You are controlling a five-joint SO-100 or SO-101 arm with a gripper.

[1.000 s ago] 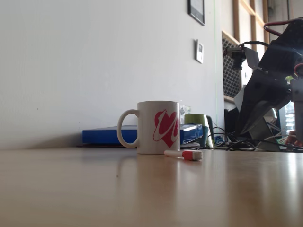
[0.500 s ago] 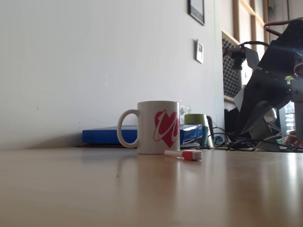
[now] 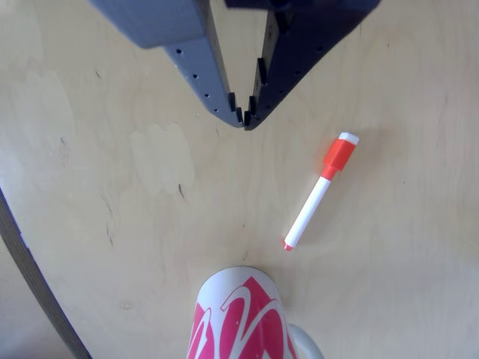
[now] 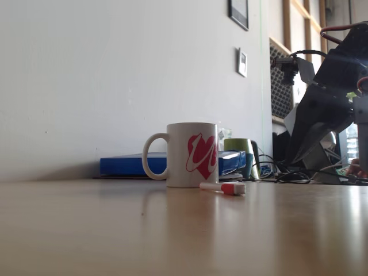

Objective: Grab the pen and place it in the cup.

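Observation:
In the other view the pen (image 3: 317, 196) lies flat on the wooden table, its orange-red cap pointing to the upper right. The cup (image 3: 238, 318), white with a pink-red swirl, stands upright at the bottom edge, just below the pen's small end. My gripper (image 3: 244, 120) enters from the top, left of the pen and above the table; its fingertips meet and hold nothing. In the fixed view the cup (image 4: 192, 154) stands with its handle to the left and the pen (image 4: 222, 188) lies just in front of it. The dark arm (image 4: 325, 109) is folded at the right.
A blue flat box (image 4: 129, 165) and a green mug (image 4: 240, 147) sit behind the cup by the wall, with cables (image 4: 293, 175) near the arm's base. The table edge (image 3: 34, 284) runs down the left of the other view.

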